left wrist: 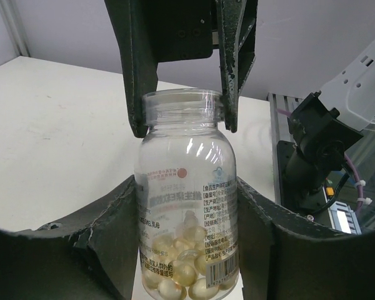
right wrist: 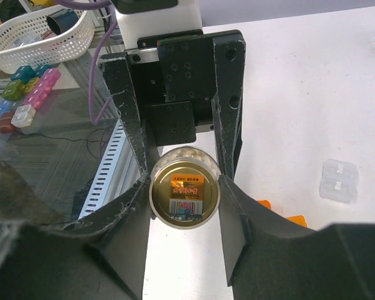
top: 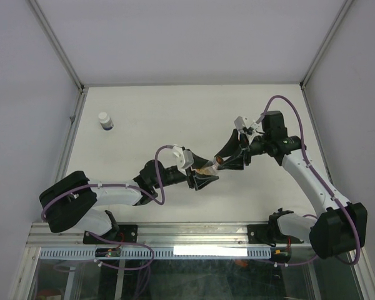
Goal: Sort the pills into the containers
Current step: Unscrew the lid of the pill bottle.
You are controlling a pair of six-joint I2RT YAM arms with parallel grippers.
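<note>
- In the top view the clear plastic bottle [top: 207, 169] is partly covered by the two grippers that meet over it. Part of its clear body and its gold end show.
- From the right wrist the bottle is seen end-on, as a round gold face with a small print. Whether this is the mouth or the base, I cannot tell.
- Orange bits [right wrist: 262, 204] lie just right of the right fingers, half hidden behind one finger. What they are, I cannot tell.
- The left gripper [left wrist: 186, 194] has its jaws partly closed. Its pads [left wrist: 112, 219] lie against both sides of the bottle body, so it grips the bottle.
- The right gripper [right wrist: 185, 184] has its jaws about half closed on the same bottle. It holds the neck end.
- The pills [left wrist: 181, 269], pale yellow and round, lie inside the bottle, deep between the left jaws.
- A white bottle with a dark band [top: 105, 120] stands on the table [top: 162, 112], well apart from both jaws.
</note>
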